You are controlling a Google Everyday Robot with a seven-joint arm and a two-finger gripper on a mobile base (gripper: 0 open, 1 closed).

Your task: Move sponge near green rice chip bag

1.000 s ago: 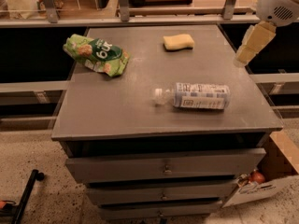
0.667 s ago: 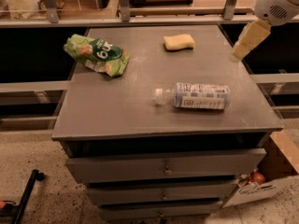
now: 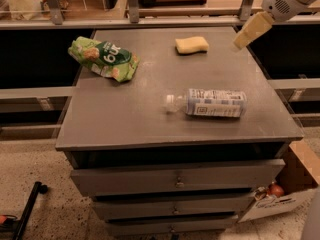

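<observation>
The pale yellow sponge point(image 3: 191, 44) lies on the grey table top point(image 3: 150, 109) near the far edge, right of centre. The green rice chip bag point(image 3: 103, 59) lies crumpled at the far left of the table, well apart from the sponge. My gripper point(image 3: 242, 40) hangs from the white arm at the upper right, above the table's far right corner, a short way right of the sponge and holding nothing.
A clear plastic bottle with a white label point(image 3: 212, 103) lies on its side at the right front of the table. Drawers point(image 3: 175, 179) sit below the top. A cardboard box point(image 3: 285, 189) stands on the floor at the right. Shelving runs behind.
My gripper has moved to the left, from beside the table's right edge to above its far right corner, closer to the sponge. Nothing on the table has moved.
</observation>
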